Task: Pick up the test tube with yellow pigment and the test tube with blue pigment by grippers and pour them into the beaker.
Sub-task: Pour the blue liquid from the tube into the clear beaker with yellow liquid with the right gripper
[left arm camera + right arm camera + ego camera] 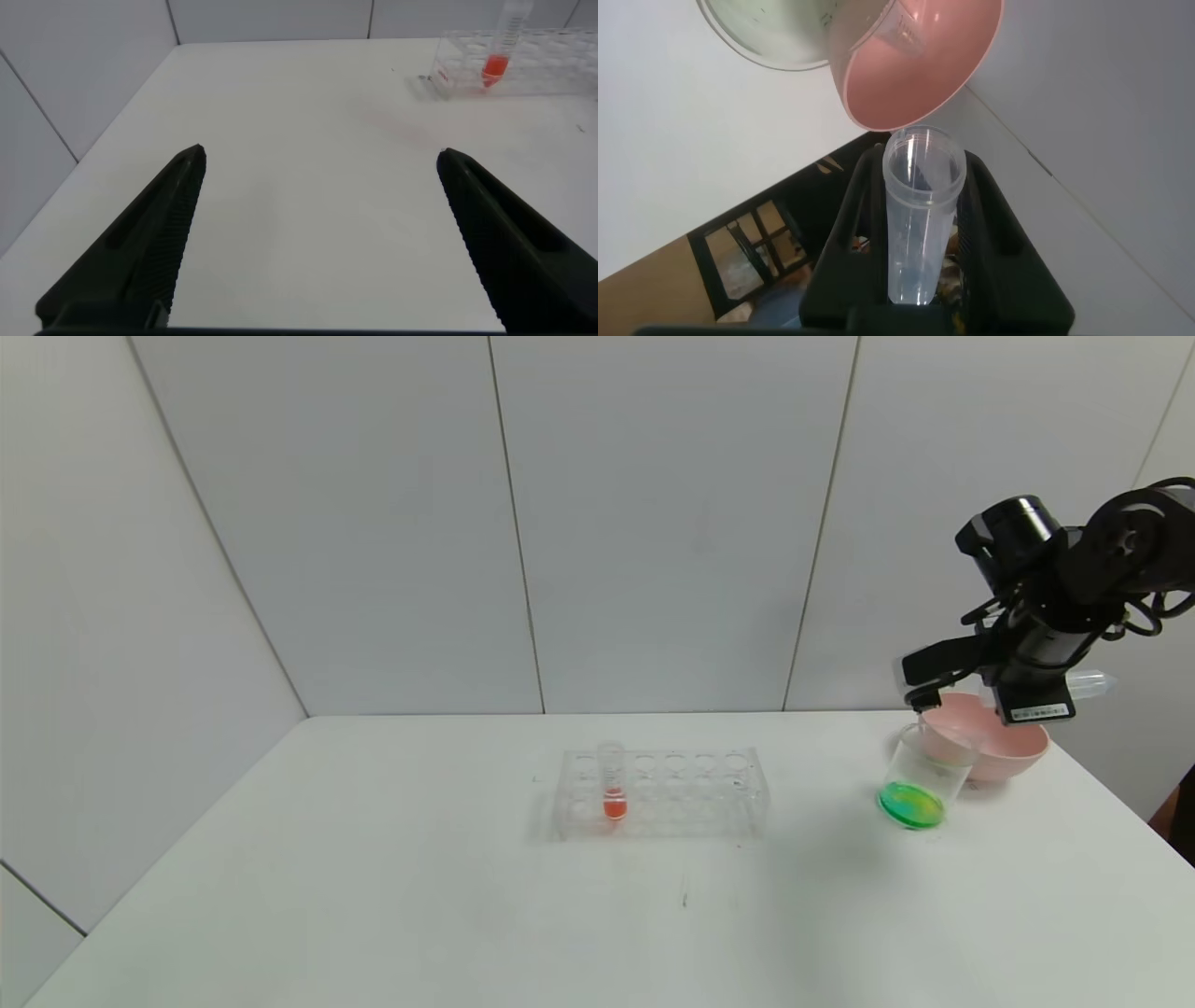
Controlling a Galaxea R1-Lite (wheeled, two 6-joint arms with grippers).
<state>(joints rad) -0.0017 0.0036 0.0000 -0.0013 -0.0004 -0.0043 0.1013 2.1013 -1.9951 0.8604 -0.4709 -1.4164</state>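
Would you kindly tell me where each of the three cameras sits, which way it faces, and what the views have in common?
Head view: on the robot's head, looking forward and down at the table; the right end effector holds an emptied tube over the pink bowl, beside the beaker of green liquid.
Left wrist view: low over the table, facing the rack; the open left end effector frames it.
Right wrist view: along the gripped tube, toward bowl and beaker.
Shared: head and left wrist both show the rack with the red tube.

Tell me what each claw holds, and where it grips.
Right claw grips an empty test tube around its body, open mouth toward the pink bowl. Left claw is open, holding nothing.
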